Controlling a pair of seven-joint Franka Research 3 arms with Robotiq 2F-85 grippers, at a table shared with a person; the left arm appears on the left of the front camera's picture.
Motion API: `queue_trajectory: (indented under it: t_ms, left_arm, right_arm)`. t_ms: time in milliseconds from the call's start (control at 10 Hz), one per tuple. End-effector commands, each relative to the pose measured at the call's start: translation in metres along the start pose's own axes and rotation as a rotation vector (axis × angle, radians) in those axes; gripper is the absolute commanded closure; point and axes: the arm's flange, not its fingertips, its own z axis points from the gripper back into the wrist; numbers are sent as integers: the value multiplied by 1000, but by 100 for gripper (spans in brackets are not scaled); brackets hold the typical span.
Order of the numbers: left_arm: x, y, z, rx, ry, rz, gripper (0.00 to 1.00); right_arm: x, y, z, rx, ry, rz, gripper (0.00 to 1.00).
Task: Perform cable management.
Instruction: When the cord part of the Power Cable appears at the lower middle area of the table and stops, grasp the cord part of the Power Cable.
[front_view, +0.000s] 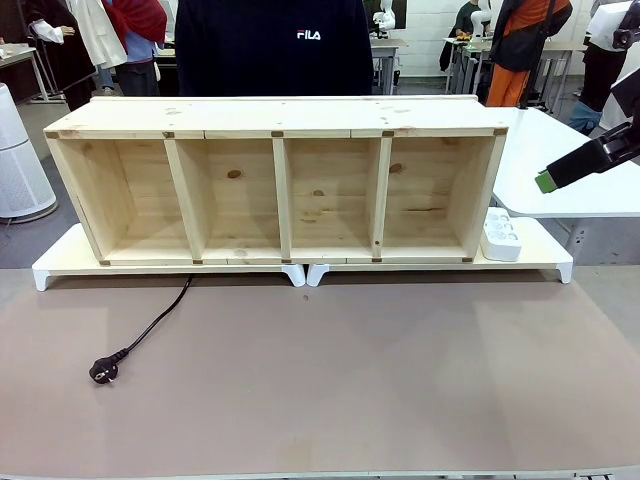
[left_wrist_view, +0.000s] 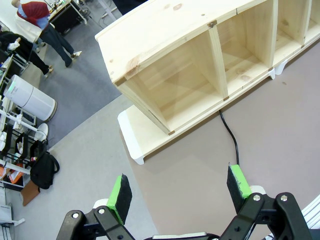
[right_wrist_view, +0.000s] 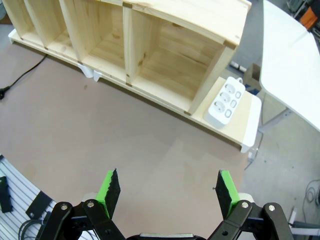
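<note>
Across the brown table (front_view: 400, 380), the cable (front_view: 150, 330) sprawls from the wooden shelf (front_view: 280, 130), awaiting tidying; left gripper (left_wrist_view: 180, 187) and right gripper (right_wrist_view: 167, 187) hover spread, empty.

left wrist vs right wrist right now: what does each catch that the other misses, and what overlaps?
Left wrist: the open left gripper, a white air purifier and a black bag on the floor.
Right wrist: the open right gripper, the white power strip lying beside the shelf's right end, and a white side table.
Both: the wooden shelf, and the black cable running from the shelf's base onto the brown tabletop.
</note>
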Motion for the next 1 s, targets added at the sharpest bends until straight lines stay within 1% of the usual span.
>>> queue_trajectory:
  t_ms: [0, 200, 300, 500, 600, 700, 900]
  left_arm:
    - [0, 0, 1, 2, -2, -1, 0]
    - [0, 0, 1, 2, -2, -1, 0]
    - [0, 0, 1, 2, -2, -1, 0]
    - [0, 0, 1, 2, -2, -1, 0]
    - [0, 0, 1, 2, -2, -1, 0]
    - [0, 0, 1, 2, -2, -1, 0]
    - [0, 0, 1, 2, -2, -1, 0]
  right_arm:
    - [0, 0, -1, 0, 3, -1, 0]
    - [0, 0, 0, 0, 0, 0, 0]
    - [7, 9, -3, -29, 5, 7, 0]
    - [17, 27, -5, -44, 23, -1, 0]
    - [23, 35, -8, -78, 49, -48, 0]
    - [28, 44, -12, -70, 64, -47, 0]
    - [43, 69, -18, -21, 80, 29, 0]
